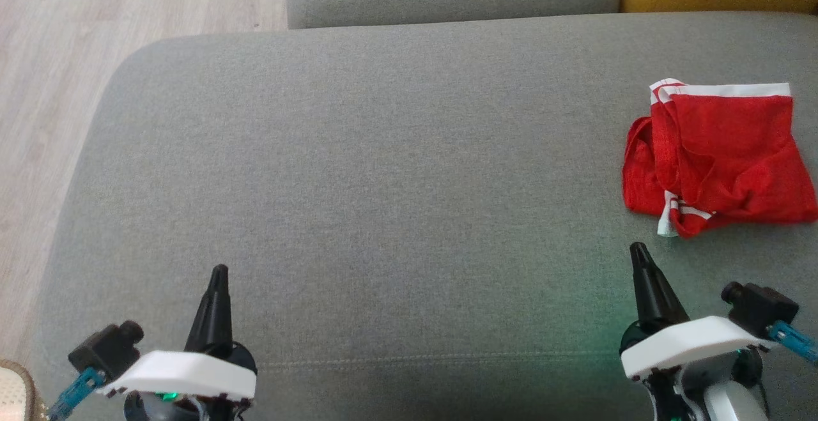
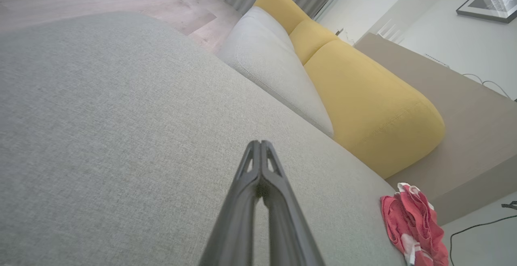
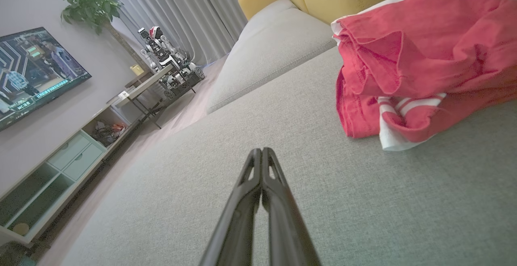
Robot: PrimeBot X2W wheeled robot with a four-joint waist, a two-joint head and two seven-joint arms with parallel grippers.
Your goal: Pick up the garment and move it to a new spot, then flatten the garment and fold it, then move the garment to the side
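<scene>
Head view: red garment (image 1: 722, 159) lies roughly folded at the right edge of the grey sofa seat (image 1: 383, 172). Left end effector (image 1: 219, 274) and right end effector (image 1: 638, 252) are closed, gripping nothing, at the near edge. Left wrist view: fingers pressed together, garment (image 2: 412, 221) well apart. Right wrist view: fingers together, garment (image 3: 420, 56) near, not touching.

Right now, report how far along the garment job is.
Done: by its look, probably everything: picked up, moved, flattened, folded, set aside. The garment lies roughly folded, its layers stacked, at the right of the sofa seat.
In hand: nothing. Both pairs of jaws are shut and empty, and the right pair is nearest the garment but short of it.
Left: nothing certain.
</scene>
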